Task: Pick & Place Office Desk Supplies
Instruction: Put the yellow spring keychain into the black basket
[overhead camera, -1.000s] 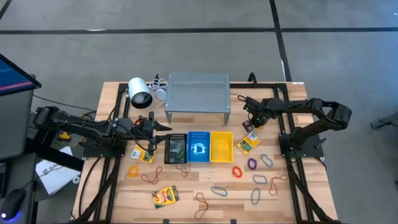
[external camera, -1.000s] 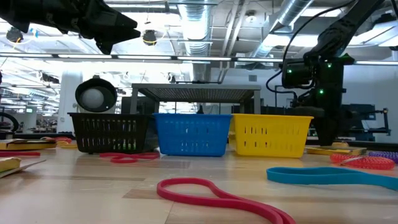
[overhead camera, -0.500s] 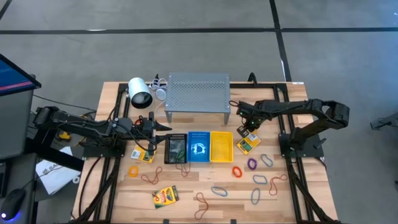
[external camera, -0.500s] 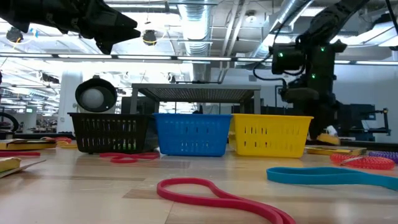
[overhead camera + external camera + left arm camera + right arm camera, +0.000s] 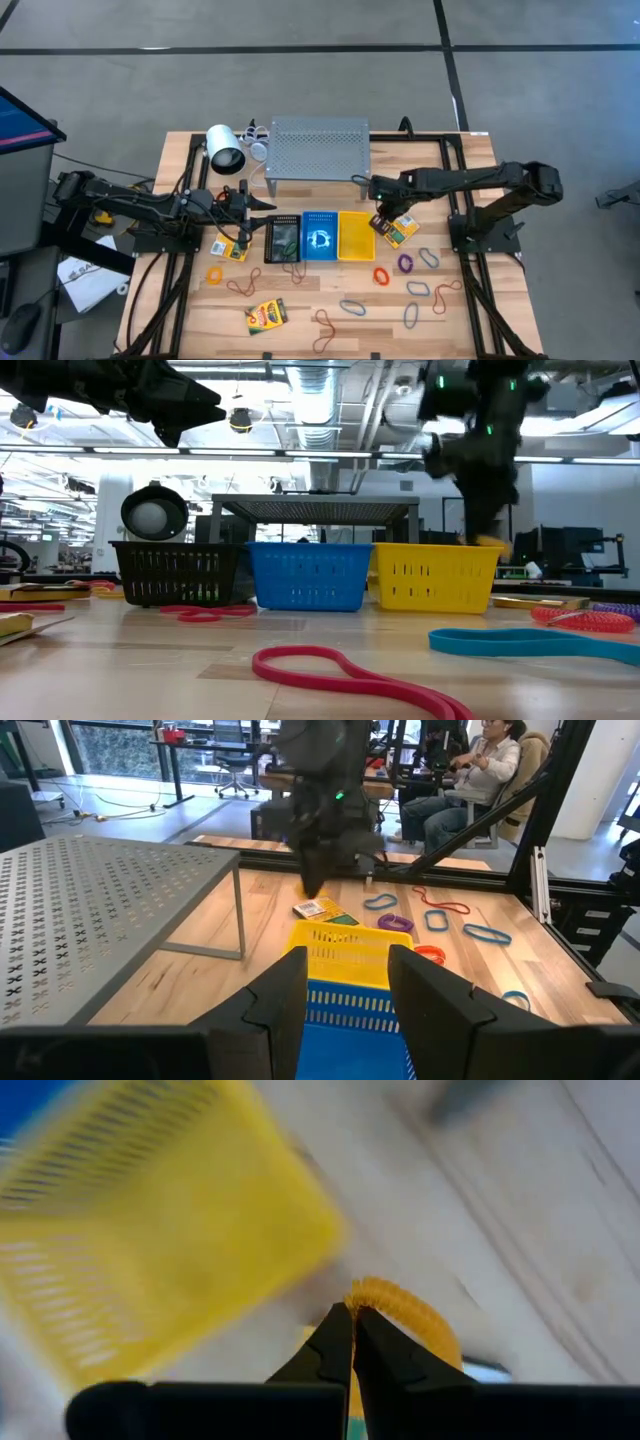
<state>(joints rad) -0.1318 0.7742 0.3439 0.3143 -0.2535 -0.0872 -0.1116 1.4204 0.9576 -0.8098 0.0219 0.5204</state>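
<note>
**Inspector:** What carried the items, and what lay beyond?

**Assistant:** A wooden table (image 5: 300,310) on a grey floor. Near its rear edge stood the grey perforated shelf (image 5: 318,147), with a white cylinder (image 5: 225,151) toward the rear left corner. Black (image 5: 282,238), blue (image 5: 320,236) and yellow (image 5: 356,235) baskets sat in a row at the centre. Rubber bands (image 5: 425,291) were scattered toward the front right corner, and a crayon box (image 5: 266,315) lay near the front edge. The room behind showed ceiling ducts, and a seated person (image 5: 470,780) at desks.

**Inspector:** The grippers?

**Assistant:** The right gripper (image 5: 381,221) hung at the yellow basket's right wall, fingers pinched together on an orange rubber band (image 5: 405,1312), just beside a second crayon box (image 5: 400,231). The left gripper (image 5: 262,203) hovered left of centre, over the black basket's rear; its fingers (image 5: 290,995) stood apart, holding nothing.

**Inspector:** Changes from a second earlier?

**Assistant:** The right arm had swung from the right edge toward the yellow basket. The left arm had stayed put.
</note>
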